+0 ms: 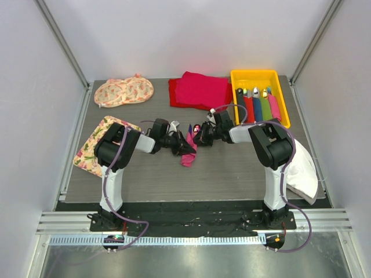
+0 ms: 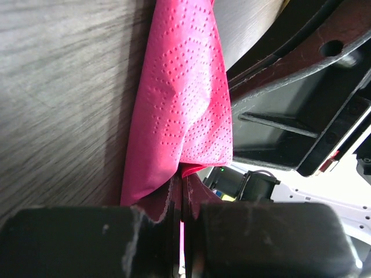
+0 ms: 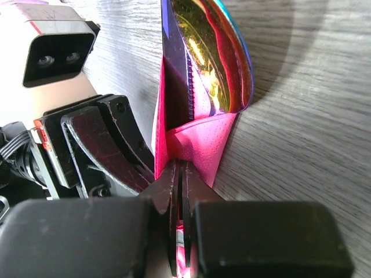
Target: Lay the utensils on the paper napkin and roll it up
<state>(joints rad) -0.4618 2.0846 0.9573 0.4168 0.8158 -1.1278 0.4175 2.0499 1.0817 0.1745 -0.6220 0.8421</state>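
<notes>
mid-table on the dark grey wood-grain table (image 1: pixel 232 174), between the two arms: thin, dot-embossed pink-magenta paper napkin (image 1: pixel 189 152), bunched into a loose fold, not yet a tidy roll.

left gripper (image 1: pixel 183 142): clamped on one napkin edge, paper caught in the seam between the pads in the left wrist view.
right gripper (image 1: pixel 200 135): likewise closed, on a folded corner of the napkin.

tucked in the fold just past the right fingertips: slim utensil (image 3: pixel 211 58) with a shiny gold-iridescent spoon head and a blue-purple edge beside it. cannot tell how many pieces are inside; the rest is hidden by paper.

handling, as a guess:
- paper: near weightless, limp, no shape of its own, easy to tear at a single-ply pinch.
- utensil: stiff, smooth, probably heavy enough to slide out of an open end when tilted.
- better to grip through the paper onto the metal shaft, or on a doubled fold, not on a bare corner.

orientation:
- spoon head pointing away from the right wrist, bowl lying roughly flat, long axis running along that camera's line of sight.
- in the top view, napkin long axis roughly far-to-near, loose tail trailing toward the near edge, slightly left.
- handle end: hidden, cannot tell.
</notes>
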